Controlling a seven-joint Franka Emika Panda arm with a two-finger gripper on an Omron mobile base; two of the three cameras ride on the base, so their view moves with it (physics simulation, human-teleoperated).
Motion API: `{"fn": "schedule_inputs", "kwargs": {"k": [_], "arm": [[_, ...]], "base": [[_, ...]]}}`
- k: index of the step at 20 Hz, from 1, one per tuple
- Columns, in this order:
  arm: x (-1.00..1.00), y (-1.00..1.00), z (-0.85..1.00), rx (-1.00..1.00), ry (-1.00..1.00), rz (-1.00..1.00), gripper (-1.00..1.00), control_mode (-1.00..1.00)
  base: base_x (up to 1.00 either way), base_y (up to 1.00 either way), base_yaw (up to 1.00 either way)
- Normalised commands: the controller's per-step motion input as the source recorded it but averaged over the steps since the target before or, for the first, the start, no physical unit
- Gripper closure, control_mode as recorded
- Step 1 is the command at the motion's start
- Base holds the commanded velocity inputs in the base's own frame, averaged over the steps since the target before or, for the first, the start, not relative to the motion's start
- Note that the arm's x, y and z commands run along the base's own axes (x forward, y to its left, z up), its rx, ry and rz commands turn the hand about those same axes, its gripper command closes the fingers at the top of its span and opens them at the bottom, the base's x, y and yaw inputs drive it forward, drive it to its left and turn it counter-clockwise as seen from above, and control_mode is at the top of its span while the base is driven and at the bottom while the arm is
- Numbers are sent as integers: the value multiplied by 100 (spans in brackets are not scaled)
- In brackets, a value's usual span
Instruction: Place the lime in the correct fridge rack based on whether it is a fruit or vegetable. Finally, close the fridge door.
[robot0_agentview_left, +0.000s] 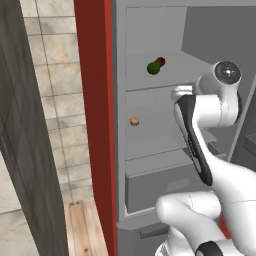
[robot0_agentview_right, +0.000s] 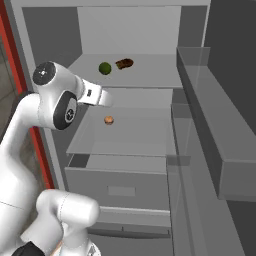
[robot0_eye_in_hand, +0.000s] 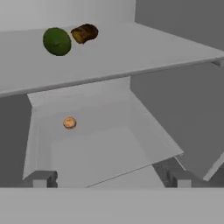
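On the upper fridge rack (robot0_eye_in_hand: 131, 52), the lime (robot0_eye_in_hand: 57, 41) sits just beside a brown lump (robot0_eye_in_hand: 84, 33), while the gripper (robot0_eye_in_hand: 111, 178) hangs wide open and empty, below the rack's front edge

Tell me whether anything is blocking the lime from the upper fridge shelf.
Nothing visible. The lime already sits on the upper shelf, beside a brown lump. The claw hangs open below it, holding nothing.
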Motion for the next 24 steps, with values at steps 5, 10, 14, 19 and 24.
{"fn": "schedule_inputs", "kwargs": {"k": [5, 10, 14, 19, 24], "arm": [[-77, -11, -53, 3, 34, -2, -100, -100], [-4, 0, -5, 1, 8, 0, -100, -100], [-6, 0, 0, 0, 0, 0, -100, -100], [-9, 0, -1, 0, 0, 0, -100, 100], [0, 0, 0, 0, 0, 0, -100, 100]], "base": [[0, 0, 0], [0, 0, 0], [0, 0, 0], [-49, 0, 0], [-73, 0, 0]]}}
